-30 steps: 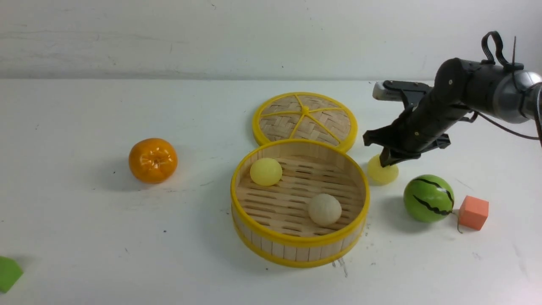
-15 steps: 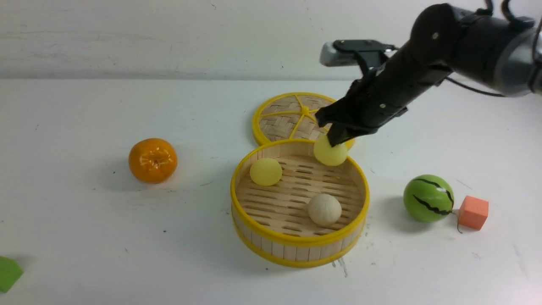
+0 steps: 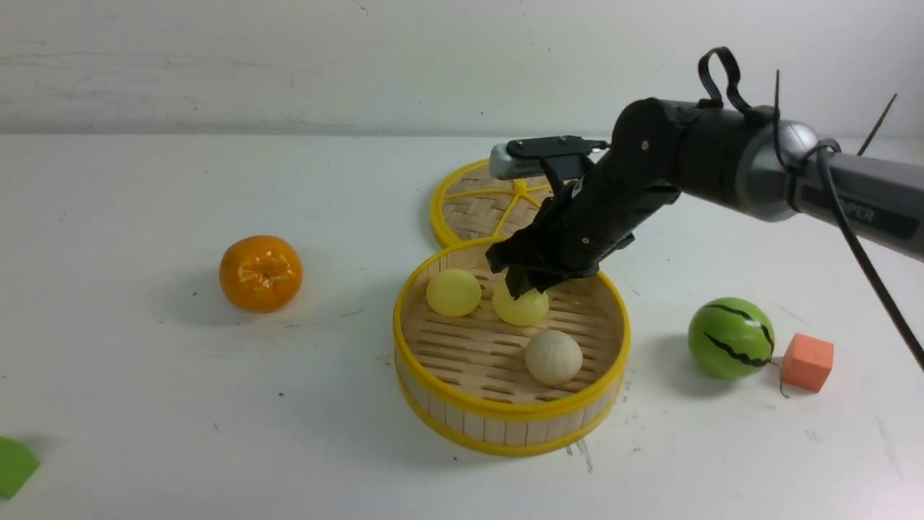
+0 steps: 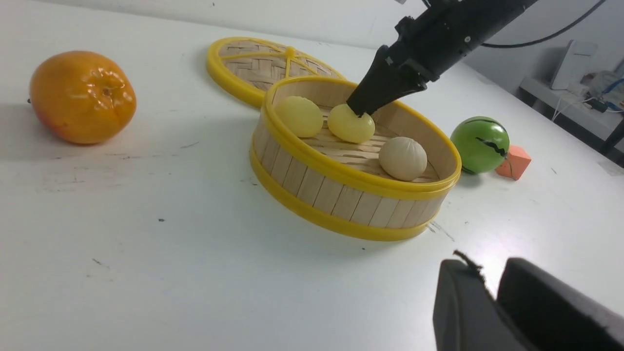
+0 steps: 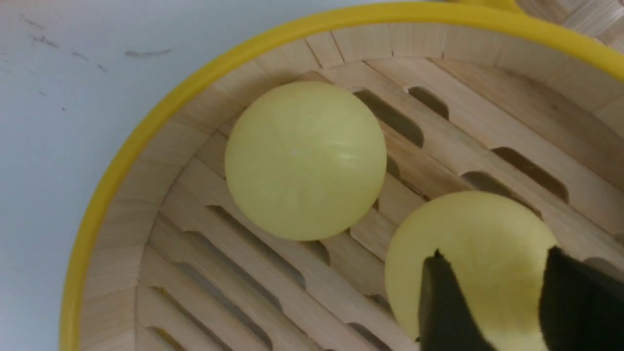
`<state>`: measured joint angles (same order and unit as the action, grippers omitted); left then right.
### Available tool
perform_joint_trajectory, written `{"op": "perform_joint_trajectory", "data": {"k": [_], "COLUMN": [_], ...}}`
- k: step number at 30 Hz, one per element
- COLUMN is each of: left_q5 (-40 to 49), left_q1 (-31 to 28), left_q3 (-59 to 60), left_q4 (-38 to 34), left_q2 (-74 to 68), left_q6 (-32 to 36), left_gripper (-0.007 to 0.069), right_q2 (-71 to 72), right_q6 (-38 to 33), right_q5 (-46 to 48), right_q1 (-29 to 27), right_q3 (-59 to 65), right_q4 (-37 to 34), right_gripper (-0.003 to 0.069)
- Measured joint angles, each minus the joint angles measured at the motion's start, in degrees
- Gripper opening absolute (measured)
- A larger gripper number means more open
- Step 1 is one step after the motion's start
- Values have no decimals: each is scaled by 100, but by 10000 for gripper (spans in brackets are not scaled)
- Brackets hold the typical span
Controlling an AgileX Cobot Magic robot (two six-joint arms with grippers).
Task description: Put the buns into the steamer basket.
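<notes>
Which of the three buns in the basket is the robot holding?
None: the right end effector has let go of the glossy yellow bun in the middle of the steamer basket. The other yellow bun and the matte beige bun lie free.
</notes>
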<state>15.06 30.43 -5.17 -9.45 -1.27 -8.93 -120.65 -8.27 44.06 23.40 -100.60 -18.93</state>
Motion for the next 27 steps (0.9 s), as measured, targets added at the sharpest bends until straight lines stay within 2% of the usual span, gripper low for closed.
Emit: {"op": "perform_joint_trajectory", "data": {"k": [1, 2, 5, 6, 10, 11, 16, 17, 19, 22, 27], "left_q5": [0, 0, 0, 0, 0, 0, 0, 0, 0, 0, 0], "left_q1": [0, 0, 0, 0, 0, 0, 0, 0, 0, 0, 0], "left_q3": [0, 0, 0, 0, 0, 0, 0, 0, 0, 0, 0], "left_q4": [0, 0, 0, 0, 0, 0, 0, 0, 0, 0, 0], "left_q2": [0, 0, 0, 0, 0, 0, 0, 0, 0, 0, 0], "left_q6": [0, 0, 0, 0, 0, 0, 0, 0, 0, 0, 0], "left_gripper": [110, 110, 110, 111, 113, 115, 120, 120, 120, 122, 125], "right_q2": [0, 300, 736, 1087, 1952, 2463, 3856, 3914, 4644, 5356, 6080], "right_q6": [0, 106, 278, 480, 973, 1219, 2077, 2077, 2429, 2633, 2715], "right_q5": [0, 359, 914, 1408, 2148, 2310, 2336, 2336, 2071, 1836, 1954], "right_q1": [0, 0, 0, 6, 98, 228, 681, 697, 845, 902, 914], "right_q3": [0, 0, 5, 5, 233, 526, 1894, 1958, 2762, 3511, 4131], "right_q4": [0, 45, 181, 366, 838, 1128, 1728, 1750, 1893, 1893, 1799], "right_gripper": [333, 400, 426, 418, 337, 274, 77, 77, 8, -20, -20]}}
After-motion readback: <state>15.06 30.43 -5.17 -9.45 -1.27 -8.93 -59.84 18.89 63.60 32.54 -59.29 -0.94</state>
